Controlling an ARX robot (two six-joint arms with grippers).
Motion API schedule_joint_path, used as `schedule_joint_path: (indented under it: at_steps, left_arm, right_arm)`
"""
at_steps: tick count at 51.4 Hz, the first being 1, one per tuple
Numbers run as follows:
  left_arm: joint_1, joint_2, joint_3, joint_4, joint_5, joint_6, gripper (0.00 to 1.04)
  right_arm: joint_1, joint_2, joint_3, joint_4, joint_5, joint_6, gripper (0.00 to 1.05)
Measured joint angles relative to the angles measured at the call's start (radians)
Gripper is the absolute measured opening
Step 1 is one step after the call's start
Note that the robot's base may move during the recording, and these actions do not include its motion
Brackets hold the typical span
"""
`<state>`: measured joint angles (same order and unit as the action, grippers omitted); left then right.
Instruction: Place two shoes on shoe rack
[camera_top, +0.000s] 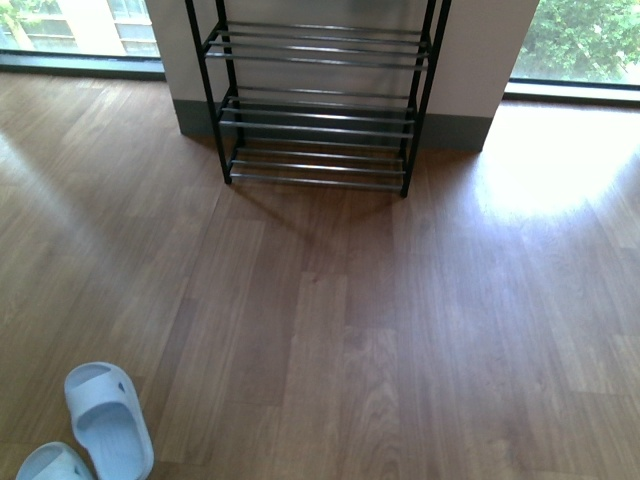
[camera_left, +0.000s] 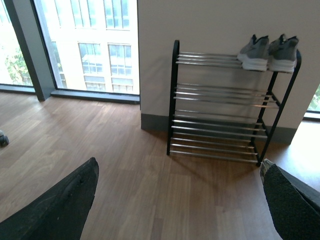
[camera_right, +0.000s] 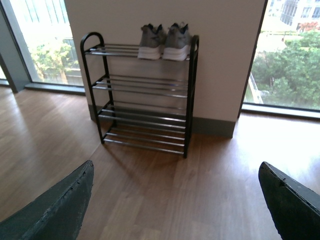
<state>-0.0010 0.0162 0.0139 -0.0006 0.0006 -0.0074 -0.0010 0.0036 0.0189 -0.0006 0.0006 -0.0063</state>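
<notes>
Sitting atop the shoe rack (camera_right: 142, 81), grey sneakers (camera_right: 164, 42) lie well beyond the left fingers (camera_left: 60, 210) and right fingers (camera_right: 55, 210), all spread apart.

text: none legible | labels: none — sneakers (camera_left: 268, 52), slides (camera_top: 108, 418), rack (camera_right: 145, 95) unmarked

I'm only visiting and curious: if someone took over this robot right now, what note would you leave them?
Left gripper: open, holding nothing.
Right gripper: open, holding nothing.
Two grey sneakers stand side by side at one end of the top shelf of the rack.
Two blue slides lie on the floor close to the robot, on its left, well away from the rack.
Done: the sneakers are on the rack.
Left: probably the slides, if they are meant to go up too; neither is touched yet.
</notes>
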Motion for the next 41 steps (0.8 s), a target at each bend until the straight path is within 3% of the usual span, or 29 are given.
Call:
schedule_joint_path:
  at_steps: [41]
  left_arm:
    - [0.0,0.0,0.0,-0.001,-0.003,0.0,0.95]
  right_arm:
    - [-0.001,-0.001,0.0,-0.001,-0.005,0.006,0.96]
